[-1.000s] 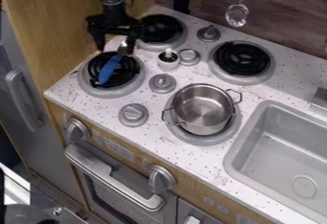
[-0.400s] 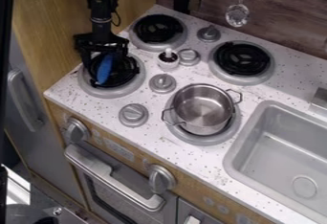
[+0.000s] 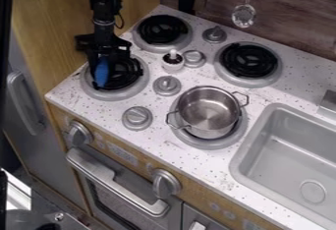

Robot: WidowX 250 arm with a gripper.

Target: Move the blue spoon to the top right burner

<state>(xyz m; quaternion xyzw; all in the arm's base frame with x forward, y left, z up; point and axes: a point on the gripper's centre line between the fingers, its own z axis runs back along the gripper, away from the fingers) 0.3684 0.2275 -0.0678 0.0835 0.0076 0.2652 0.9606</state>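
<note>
Since a second ago, the pincer has come down by the near left burner, and the blue spoon has turned and slid a bit left. Now the spoon's blue part is just below the pincer, over that burner. I can't tell if the pincer is holding it. Going right from the pincer, there's the back left burner, then a little white cup, a shiny pot, the top right burner and, close by, the sink.
</note>
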